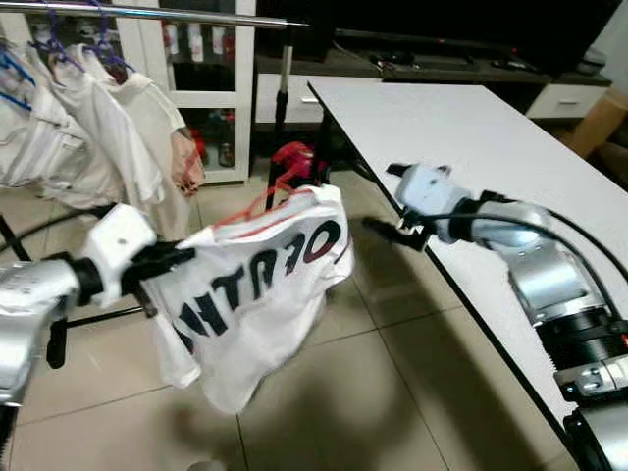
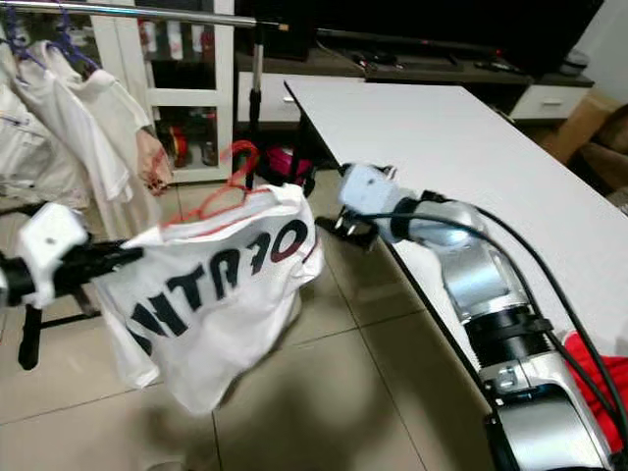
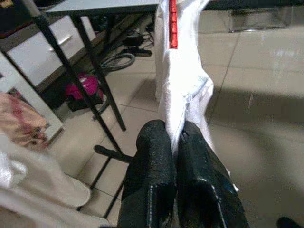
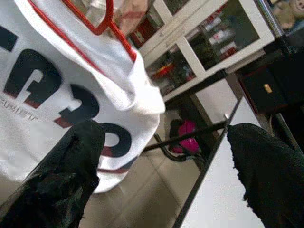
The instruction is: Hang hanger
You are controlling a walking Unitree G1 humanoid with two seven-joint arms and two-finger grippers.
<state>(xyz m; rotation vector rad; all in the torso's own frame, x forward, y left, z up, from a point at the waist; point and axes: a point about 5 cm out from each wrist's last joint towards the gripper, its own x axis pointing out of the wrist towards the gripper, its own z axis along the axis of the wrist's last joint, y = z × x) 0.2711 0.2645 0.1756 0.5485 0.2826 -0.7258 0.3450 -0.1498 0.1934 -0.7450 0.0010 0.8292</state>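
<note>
A white tabletop [image 1: 471,128] runs along the robot's right, behind and beside the right claw [image 1: 385,230]; its dark edge passes just under that arm. Ahead and above the left claw [image 1: 175,257] a metal rail [image 1: 147,12] crosses the scene, with pale garments [image 1: 88,128] hanging from it on purple hooks, well apart from both claws. Behind the rail stands a white glass-door cabinet [image 1: 211,88], and tiled floor [image 1: 343,392] lies below everything.

A white shirt [image 1: 255,294] with large dark lettering hangs between the two claws, clear of the floor. It sits on a red hanger [image 1: 270,196], whose hook rises above the collar and whose bar shows along the shirt's upper edge. The hanger is not on the rail; it is held out in the air, below and to the right of it.

The left claw is clamped on the shirt's near edge: in the left wrist view its black fingers [image 3: 152,180] press together with white cloth pinched between them. The right claw stands just beside the shirt's far edge, its fingers [image 4: 71,171] spread wide apart and gripping nothing.

A pink object [image 3: 83,90] lies on the floor beyond the tabletop's corner.
</note>
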